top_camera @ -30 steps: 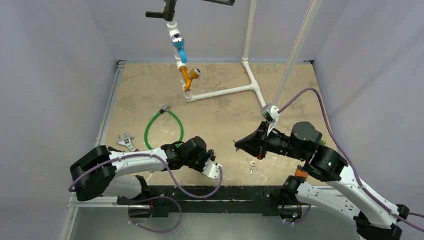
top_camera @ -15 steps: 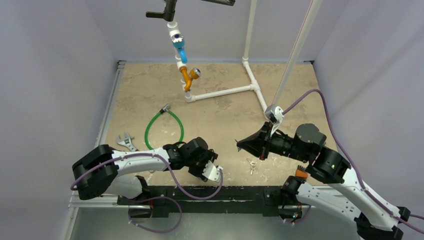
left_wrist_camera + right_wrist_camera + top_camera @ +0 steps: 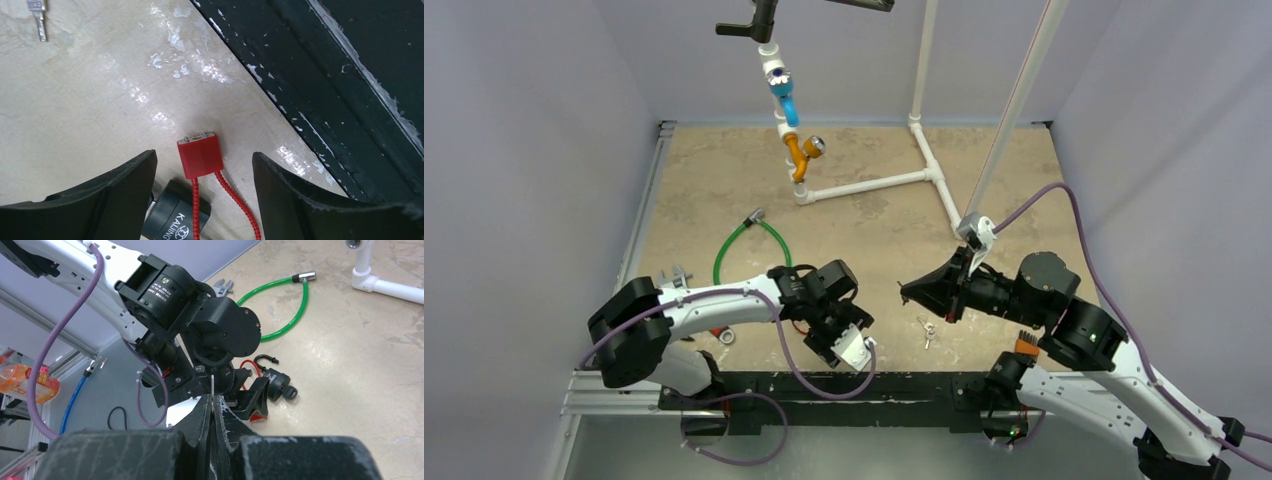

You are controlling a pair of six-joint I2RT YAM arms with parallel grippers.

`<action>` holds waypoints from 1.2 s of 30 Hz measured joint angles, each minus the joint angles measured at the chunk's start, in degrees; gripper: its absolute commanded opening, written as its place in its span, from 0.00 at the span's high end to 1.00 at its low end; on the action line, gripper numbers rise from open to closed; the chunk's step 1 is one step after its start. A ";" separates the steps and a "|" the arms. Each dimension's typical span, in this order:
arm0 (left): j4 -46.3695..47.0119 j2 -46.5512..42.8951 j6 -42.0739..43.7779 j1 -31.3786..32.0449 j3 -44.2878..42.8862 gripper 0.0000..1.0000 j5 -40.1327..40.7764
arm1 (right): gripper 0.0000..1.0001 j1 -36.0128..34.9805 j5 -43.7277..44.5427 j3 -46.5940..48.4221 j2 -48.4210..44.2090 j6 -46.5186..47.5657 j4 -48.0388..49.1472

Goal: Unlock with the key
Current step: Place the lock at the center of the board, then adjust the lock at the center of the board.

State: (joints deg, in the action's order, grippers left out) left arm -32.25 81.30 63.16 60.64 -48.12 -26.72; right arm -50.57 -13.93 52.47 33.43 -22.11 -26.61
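This is a robotics lab test cell. 2 white-and-black robot arms, the left arm (image 3: pixel 714 303) and the right arm (image 3: pixel 1114 375), are bolted to a black base rail (image 3: pixel 904 385) along the bottom of the frame and trail purple cables (image 3: pixel 1052 186). Plain pale walls (image 3: pixel 524 150) box in a beige stone-pattern worktop (image 3: pixel 714 185) edged with aluminium framing (image 3: pixel 640 215). At upper centre stands a white PVC pipe rig (image 3: pixel 874 183) with a blue valve (image 3: pixel 784 100) and an orange valve (image 3: pixel 797 155). An adjustable wrench (image 3: pixel 675 277) lies at left.
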 measured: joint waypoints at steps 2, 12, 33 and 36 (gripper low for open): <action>-2.40 1.51 1.77 -0.42 -1.33 0.34 -1.03 | 1.00 0.02 0.33 -0.26 -0.48 0.00 -0.24; -6.45 7.37 5.44 -2.89 -5.01 0.35 -1.44 | 1.00 0.02 1.64 -0.31 -2.49 0.00 -2.58; -10.67 14.38 6.58 -2.89 -10.54 0.49 -1.84 | 1.00 0.02 5.49 2.43 -2.82 0.76 -7.08; -10.38 14.71 6.56 -2.86 -10.54 0.53 -1.77 | 1.00 0.00 5.77 2.82 -2.82 0.87 -7.41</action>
State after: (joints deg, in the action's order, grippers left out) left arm -42.63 96.01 69.71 57.78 -58.65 -28.49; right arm -50.57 -8.16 55.29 30.61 -21.23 -34.02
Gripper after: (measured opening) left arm 0.501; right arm 0.004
